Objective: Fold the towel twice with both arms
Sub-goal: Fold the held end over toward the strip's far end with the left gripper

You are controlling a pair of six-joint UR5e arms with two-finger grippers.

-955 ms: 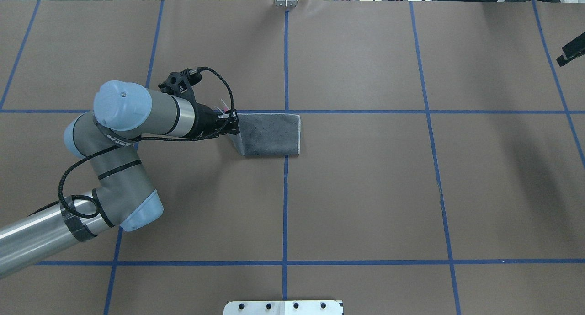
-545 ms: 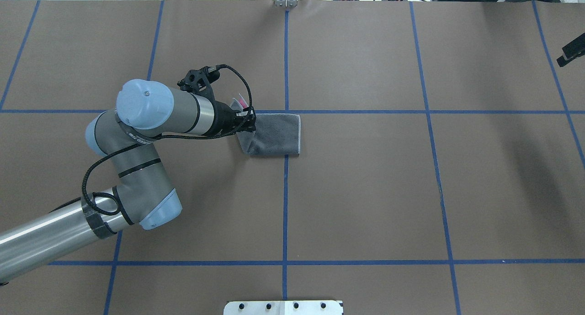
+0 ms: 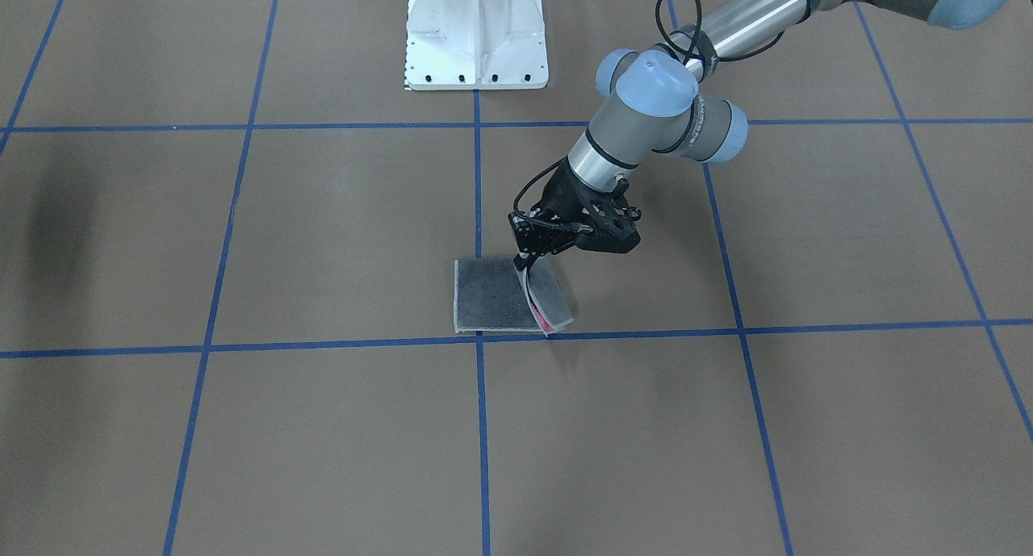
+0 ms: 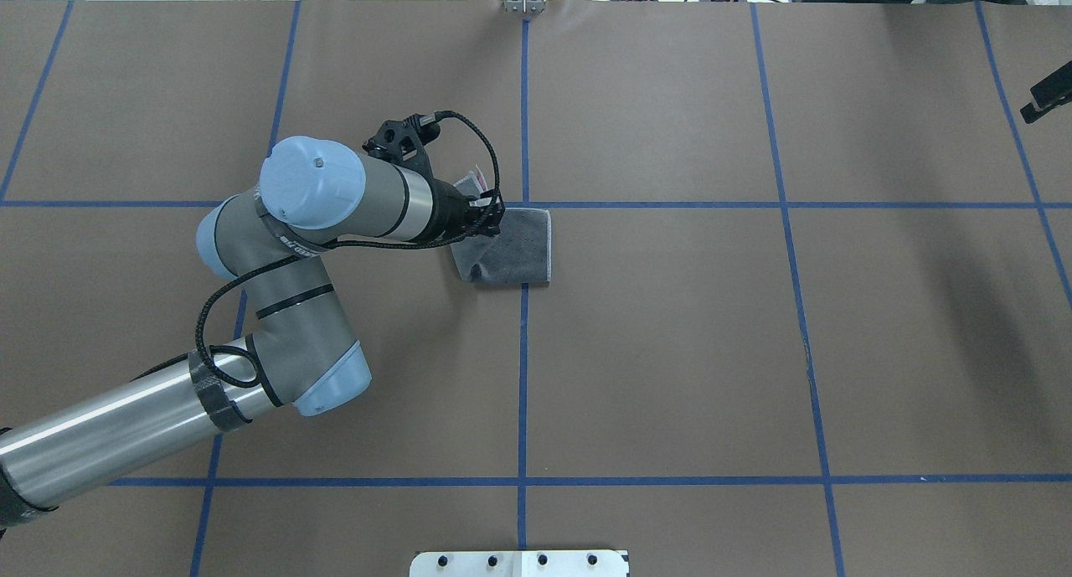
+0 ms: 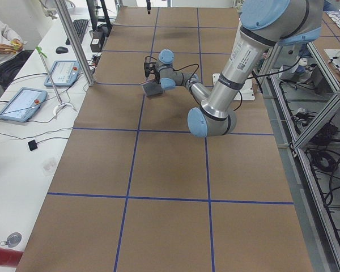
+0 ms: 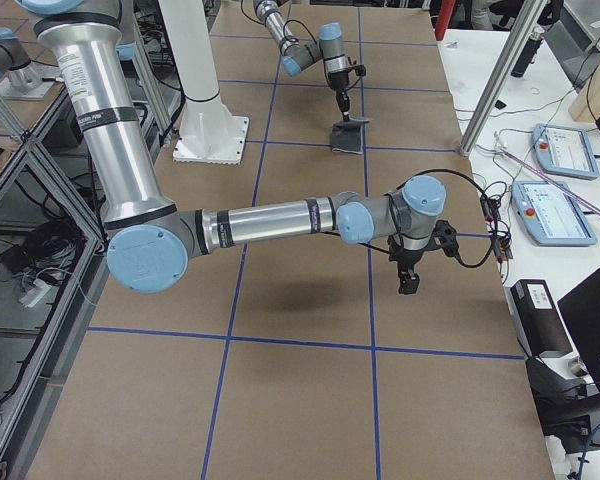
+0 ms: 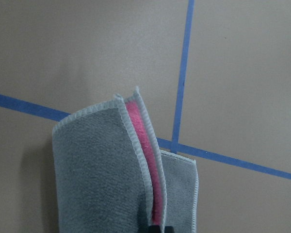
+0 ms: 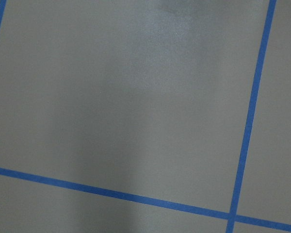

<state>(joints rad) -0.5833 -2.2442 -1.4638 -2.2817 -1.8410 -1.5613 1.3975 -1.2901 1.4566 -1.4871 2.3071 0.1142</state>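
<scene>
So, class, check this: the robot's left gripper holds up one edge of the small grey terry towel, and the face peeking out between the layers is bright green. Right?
No: the face between the layers is bright pink, not green; the left wrist view shows it. The left gripper does hold up one edge of the small grey terry towel.

The folded towel lies grey face up, its edge on the robot's left lifted, showing a pink strip. The left gripper pinches that edge; the right arm hovers well apart from it.
</scene>
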